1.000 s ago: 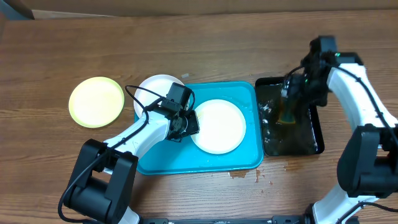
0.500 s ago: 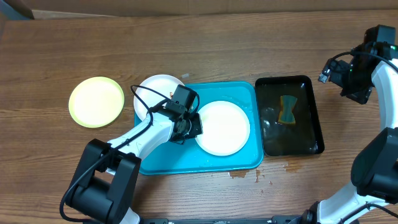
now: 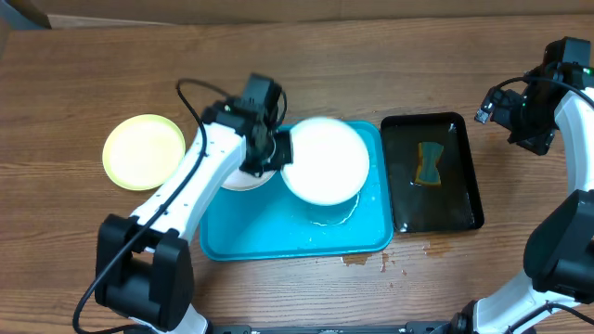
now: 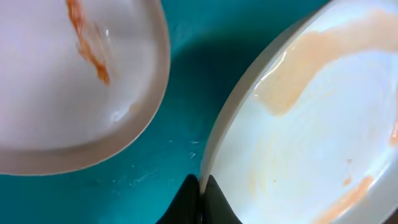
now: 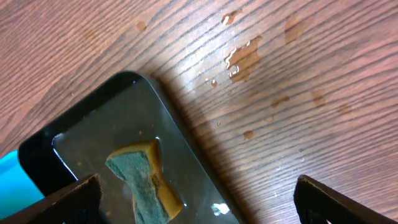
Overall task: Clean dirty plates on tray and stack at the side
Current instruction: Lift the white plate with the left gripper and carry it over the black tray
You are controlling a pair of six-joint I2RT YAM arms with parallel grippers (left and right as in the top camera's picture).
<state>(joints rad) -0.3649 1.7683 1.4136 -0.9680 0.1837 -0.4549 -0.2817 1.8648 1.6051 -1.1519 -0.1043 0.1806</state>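
The left gripper (image 3: 276, 154) is shut on the left rim of a white plate (image 3: 323, 160). In the left wrist view its fingertips (image 4: 208, 198) pinch that rim with no gap between them. This held plate (image 4: 311, 124) hangs over the rear half of the tray (image 3: 278, 232), with its far edge reaching past the tray's rear rim. It looks raised clear of the tray floor. Pale orange smears run across its face. A wet ring (image 3: 332, 215) shows on the tray floor just under its front edge.

A second plate (image 3: 243, 179), also white, lies at the tray's rear left corner, mostly hidden under the left arm. The wrist view shows it (image 4: 68, 81) close beside the held plate with a strip of blue tray (image 4: 186, 93) between them, and an orange streak on it. The green plate (image 3: 144, 151) lies flat on the table (image 3: 306, 56), well to the left of the tray and apart from the other two.

The right gripper (image 3: 522, 116) hovers over bare tabletop past the right edge of the black tray (image 3: 464, 199). Its jaws stand wide apart and hold nothing. Its fingers (image 5: 74, 198) frame the black tray's corner (image 5: 118, 93). A sponge (image 3: 429, 162) lies in the black tray, towards the rear. Water drops (image 5: 242, 59) sit on the wood beside it.
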